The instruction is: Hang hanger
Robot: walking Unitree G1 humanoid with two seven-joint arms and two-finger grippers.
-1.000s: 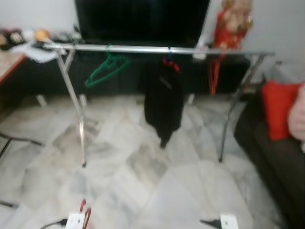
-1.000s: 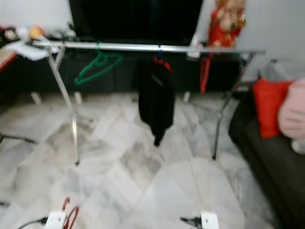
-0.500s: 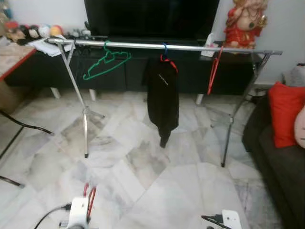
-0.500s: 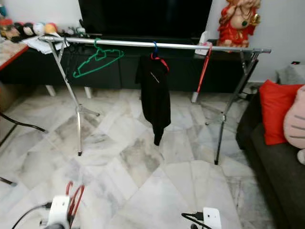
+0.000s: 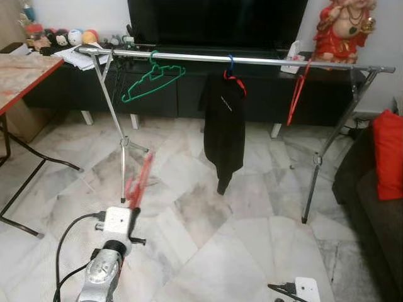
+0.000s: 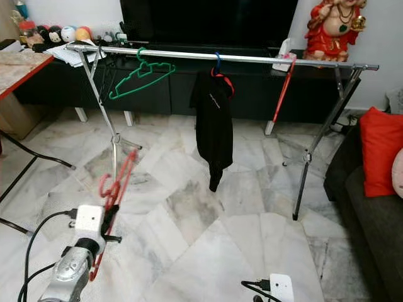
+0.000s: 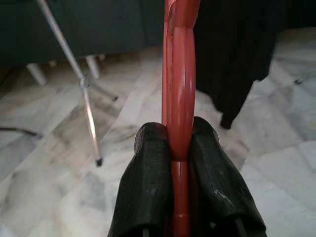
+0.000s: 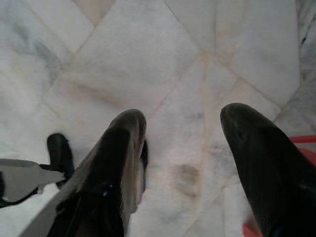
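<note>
A marble floor (image 5: pixel 252 251) ran to a dark cabinet (image 5: pixel 189 94) at 12 o'clock, and across its front stood a metal rail (image 5: pixel 252 60). The rail carried 1 green hanger (image 5: pixel 153 82), 1 black jacket (image 5: pixel 223 129) and 1 red hanger (image 5: pixel 296 94) toward 1 o'clock. A wooden table (image 5: pixel 16 72) sat at 10 o'clock, a dark sofa (image 6: pixel 371 207) at 3 o'clock.

The step in hand looked like the carry toward the rail. The left gripper (image 7: pixel 180 148) was clamped tight on the stem of another red hanger (image 6: pixel 113 185), held low at 7 o'clock, well short of the rail. The left arm (image 5: pixel 104 274) reached forward, raised partway. The right gripper (image 8: pixel 182 148) pointed down at the floor, its fingers spread wide and empty.

Next, I judged, the robot needed to close in, lift, and hook the hanger over a bare stretch of rail.
</note>
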